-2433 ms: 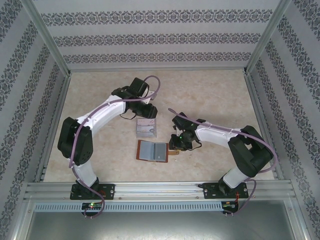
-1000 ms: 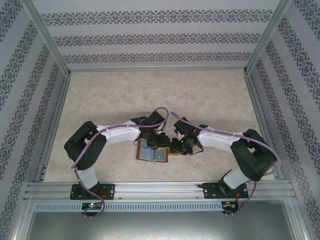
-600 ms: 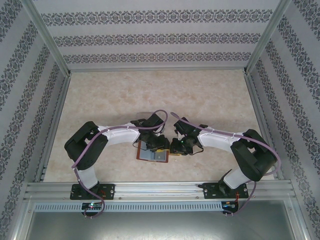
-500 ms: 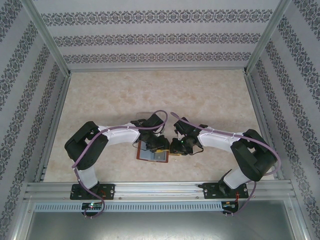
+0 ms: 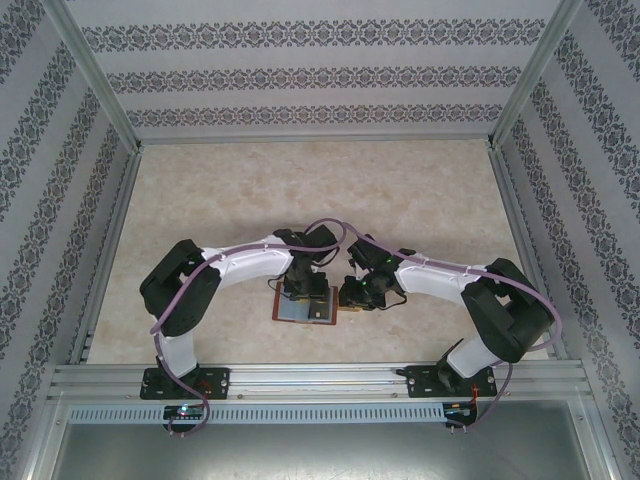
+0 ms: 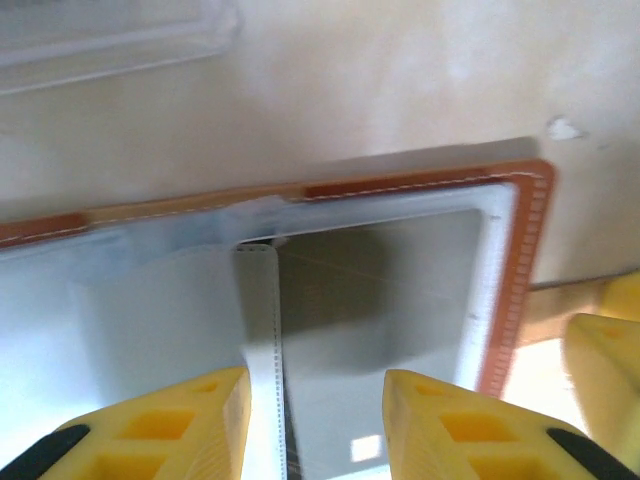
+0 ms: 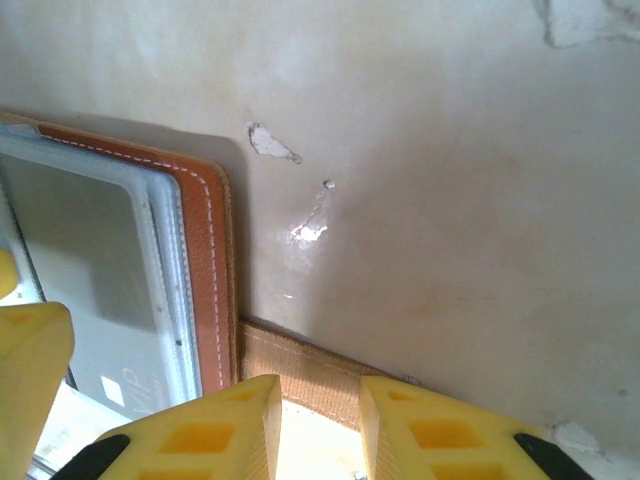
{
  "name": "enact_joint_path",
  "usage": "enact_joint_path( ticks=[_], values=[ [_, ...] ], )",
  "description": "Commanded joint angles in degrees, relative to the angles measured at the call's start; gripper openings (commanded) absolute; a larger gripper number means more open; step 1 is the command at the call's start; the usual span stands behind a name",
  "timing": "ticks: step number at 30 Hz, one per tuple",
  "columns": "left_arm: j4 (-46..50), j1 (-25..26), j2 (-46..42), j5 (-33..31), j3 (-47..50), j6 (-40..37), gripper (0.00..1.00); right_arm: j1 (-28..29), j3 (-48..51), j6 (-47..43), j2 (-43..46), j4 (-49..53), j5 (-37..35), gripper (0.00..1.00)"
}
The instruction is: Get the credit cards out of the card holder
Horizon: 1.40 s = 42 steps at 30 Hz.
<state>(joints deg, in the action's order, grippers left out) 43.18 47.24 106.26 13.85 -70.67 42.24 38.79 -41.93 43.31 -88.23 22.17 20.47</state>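
Left hand (image 6: 312, 390) apart over open card holder (image 6: 385, 275), right hand (image 7: 320, 390) at strap (image 7: 290, 362), grip unclear

Reddish-brown card holder (image 5: 312, 312), grey-blue pockets (image 6: 380, 300)

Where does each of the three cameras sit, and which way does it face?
Top external: fixed above and behind the arms, looking down on the table; both arms show, left gripper and right gripper at the card holder.
Left wrist: on the left arm, looking down into the open card holder; its yellow fingers at the bottom.
Right wrist: on the right arm, looking down at the holder's edge and strap tab; its yellow fingers below.
Shared: the card holder, in all three.
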Motion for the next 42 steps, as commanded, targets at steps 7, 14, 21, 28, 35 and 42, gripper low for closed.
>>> enact_joint_path(
  ticks=[7,14,21,28,35,42],
  values=[
    [17.5,2.7,2.5,-14.1,-6.4,-3.3,0.44,0.0,0.4,-1.2,-1.3,1.3,-2.5,0.3],
    [18.1,2.9,0.8,-14.1,-6.7,-3.6,0.42,0.0,0.3,-1.1,-1.2,1.2,-2.5,0.3],
    [18.1,2.9,-0.6,-14.3,-6.2,-3.4,0.39,0.0,0.4,-1.1,-1.0,1.4,-2.7,0.3],
    [19.7,2.9,-1.7,-16.5,-5.5,-3.5,0.2,0.1,0.1,-1.3,-0.9,1.6,-2.6,0.3],
    [19.4,2.9,-3.8,-16.5,-4.5,-2.9,0.05,0.0,0.1,-1.4,-0.7,1.8,-2.9,0.3],
    [17.5,2.9,-6.6,-15.0,-2.7,-2.0,0.03,0.0,0.3,-1.6,-0.9,2.1,-3.7,0.3]
  ],
)
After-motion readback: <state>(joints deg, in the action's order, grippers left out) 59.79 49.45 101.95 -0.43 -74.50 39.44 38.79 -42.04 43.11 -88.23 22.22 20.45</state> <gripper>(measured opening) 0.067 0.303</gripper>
